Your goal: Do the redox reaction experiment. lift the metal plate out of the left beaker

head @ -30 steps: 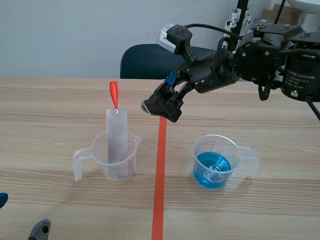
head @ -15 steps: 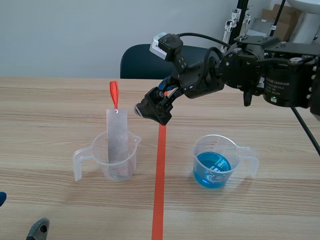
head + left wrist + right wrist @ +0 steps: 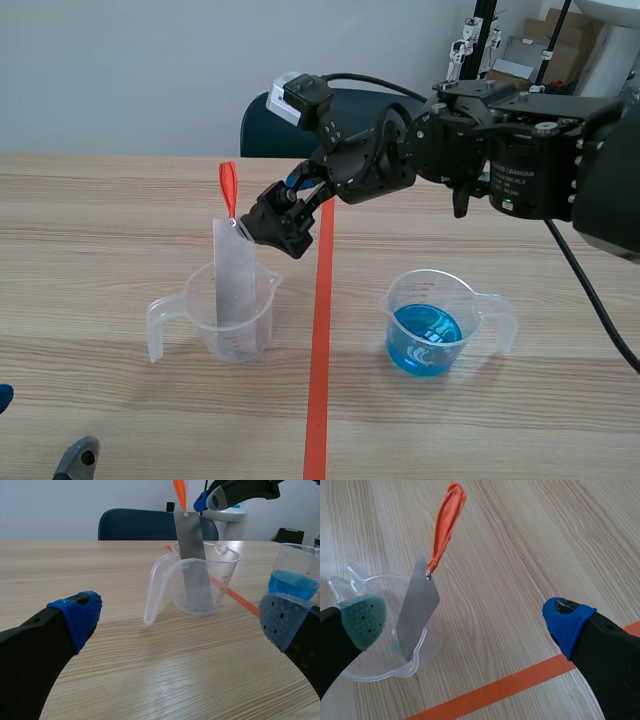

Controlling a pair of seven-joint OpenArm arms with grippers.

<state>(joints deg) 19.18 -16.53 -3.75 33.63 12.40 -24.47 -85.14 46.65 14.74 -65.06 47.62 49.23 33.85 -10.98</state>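
Plate first: the metal plate (image 3: 235, 275) stands on end in the left beaker (image 3: 262, 315), its upper half clear of the lip, with an orange loop (image 3: 229, 188) fixed through the hole at its top. The scene view puts the right pincer (image 3: 262, 226) at the plate's upper corner, too close to tell whether they touch. The right wrist view is plainer. There the pincer (image 3: 465, 619) is spread wide and holds nothing. The plate (image 3: 417, 612) stands between its fingers, just beside the green pad (image 3: 366, 616) with a sliver of gap and well apart from the blue one (image 3: 566, 622). The scene view catches only the tips of the left pincer (image 3: 40, 432). Its own wrist view shows it (image 3: 182, 622) wide open and empty, with the beaker (image 3: 222, 587) ahead between its fingers and a beaker of blue liquid (image 3: 296, 577) ahead of the right finger.
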